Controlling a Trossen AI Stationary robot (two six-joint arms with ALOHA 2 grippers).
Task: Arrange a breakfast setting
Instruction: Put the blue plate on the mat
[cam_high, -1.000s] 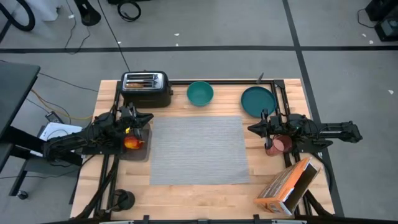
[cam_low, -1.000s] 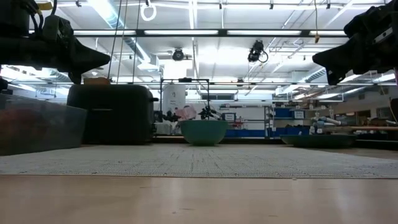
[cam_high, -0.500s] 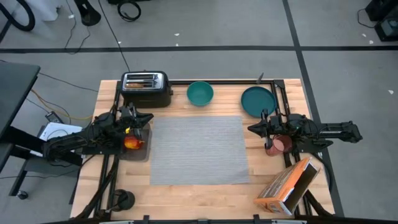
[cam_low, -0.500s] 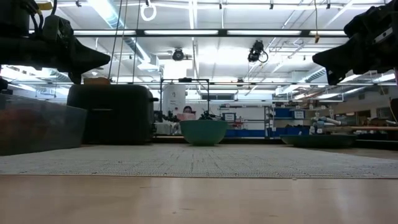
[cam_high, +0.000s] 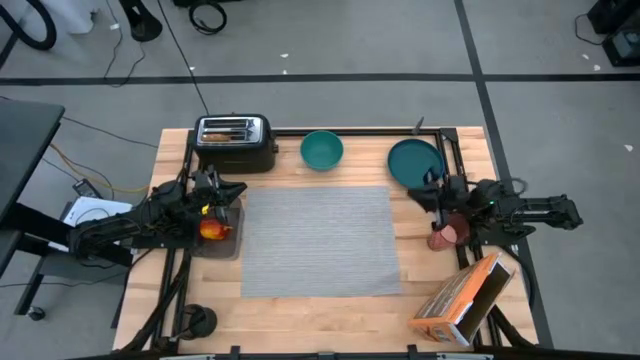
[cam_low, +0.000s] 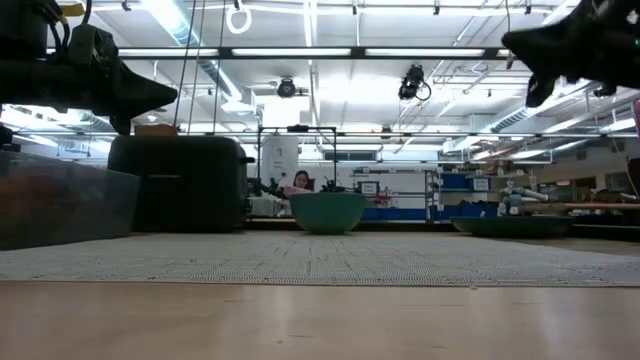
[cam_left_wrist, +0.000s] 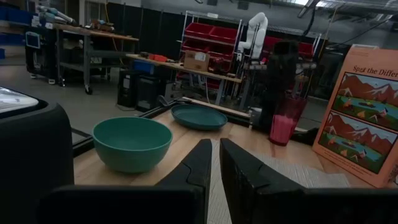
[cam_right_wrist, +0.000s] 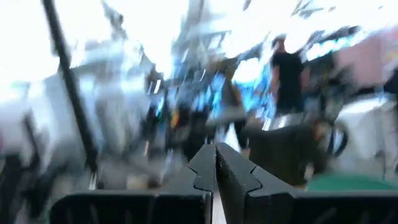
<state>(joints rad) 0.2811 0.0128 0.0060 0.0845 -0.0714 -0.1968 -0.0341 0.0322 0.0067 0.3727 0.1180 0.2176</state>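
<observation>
The worktop (cam_high: 300, 315) carries a grey mat (cam_high: 318, 240) at its middle, bare, so no item of the setting is on it yet. A toaster (cam_high: 235, 142) stands at the far left edge, a bowl (cam_high: 322, 149) beside it and a plate (cam_high: 412, 162) further right, both just beyond the mat's far edge. A tilted box (cam_high: 462, 298) sits at the near right corner. The pink cup (cam_high: 450, 232) stands just right of the mat, under the right arm. A red-orange fruit (cam_high: 212, 228) lies in a clear bin (cam_high: 222, 243) left of the mat, below the left end effector (cam_high: 232, 190), which hovers closed and empty. The right end effector (cam_high: 425, 190) is also closed and empty, raised near the plate's near rim. The main risk, as I judge it, is on the right: arm links hang right over the cup, so a low swing toward the plate could tip or shove it. Closed jaws must also open before descent, or they will push the plate instead of gripping its rim.
</observation>
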